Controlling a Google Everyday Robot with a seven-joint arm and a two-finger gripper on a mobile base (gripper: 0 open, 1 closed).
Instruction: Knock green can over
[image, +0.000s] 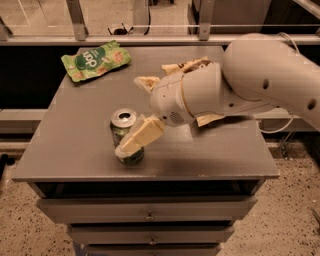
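The green can (119, 131) stands upright on the grey table (75, 145), near its front edge left of the middle; its silver top with pull tab shows. My gripper (129, 116) reaches in from the right at the end of the large white arm (260, 75). It is open. The near cream finger (142, 136) lies across the front right of the can and covers part of its side. The far finger (145, 82) points left behind the can, apart from it.
A flat green snack bag (96, 59) lies at the table's back left corner. A brown crumpled bag (186, 65) lies behind my arm, mostly hidden. The table has drawers (150, 216) below. A metal railing (150, 39) runs along the back.
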